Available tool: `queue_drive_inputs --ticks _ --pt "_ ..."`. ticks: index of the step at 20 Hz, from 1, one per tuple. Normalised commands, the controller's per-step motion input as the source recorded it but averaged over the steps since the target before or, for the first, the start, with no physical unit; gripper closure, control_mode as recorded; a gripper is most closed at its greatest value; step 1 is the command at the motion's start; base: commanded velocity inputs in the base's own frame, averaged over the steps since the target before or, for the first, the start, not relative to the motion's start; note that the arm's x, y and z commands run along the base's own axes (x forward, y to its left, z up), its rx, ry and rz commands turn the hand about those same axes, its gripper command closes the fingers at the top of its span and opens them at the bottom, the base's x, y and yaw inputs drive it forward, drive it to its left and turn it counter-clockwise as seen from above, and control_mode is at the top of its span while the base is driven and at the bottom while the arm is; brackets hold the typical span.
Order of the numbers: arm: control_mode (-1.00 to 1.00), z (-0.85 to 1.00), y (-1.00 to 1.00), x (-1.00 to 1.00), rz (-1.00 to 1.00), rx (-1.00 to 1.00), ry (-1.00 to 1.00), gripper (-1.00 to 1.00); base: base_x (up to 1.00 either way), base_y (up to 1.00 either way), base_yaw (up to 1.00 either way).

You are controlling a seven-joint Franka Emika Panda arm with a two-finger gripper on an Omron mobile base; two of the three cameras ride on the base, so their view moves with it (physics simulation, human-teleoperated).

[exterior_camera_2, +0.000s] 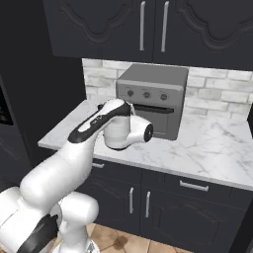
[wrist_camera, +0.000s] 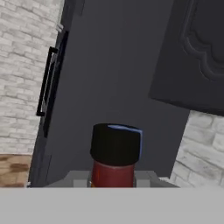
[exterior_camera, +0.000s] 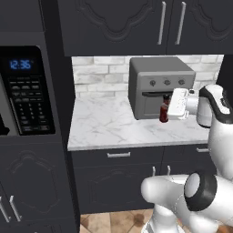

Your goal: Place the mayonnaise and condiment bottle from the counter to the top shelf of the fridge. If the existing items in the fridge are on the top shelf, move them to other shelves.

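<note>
Clenched on the condiment bottle (exterior_camera: pixel 164 110): gripper (exterior_camera: pixel 169 109), hovering just in front of the toaster oven (exterior_camera: pixel 159 84) above the bench (exterior_camera: pixel 109 125). Slim dark red glass-like body, narrow neck, black round cap near the oven's door handle. Wide bare veined marble to the left, up to the front edge; brick backsplash (exterior_camera: pixel 98 75) behind, dark cabinets overhead.

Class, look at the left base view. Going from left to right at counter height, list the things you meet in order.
Microwave control panel → bare marble counter → toaster oven → condiment bottle → pincer, shut on the bottle.
</note>
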Motion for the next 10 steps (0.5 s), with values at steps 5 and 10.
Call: queue_drive_inputs --ticks 5,10 --pt "-1.00 1.00 0.00 -1.00 0.00 0.01 0.00 1.00 0.00 0.00 0.00" --pt "-1.00 0.74 0.08 -1.00 0.00 0.12 0.00 1.00 0.00 0.00 0.00"
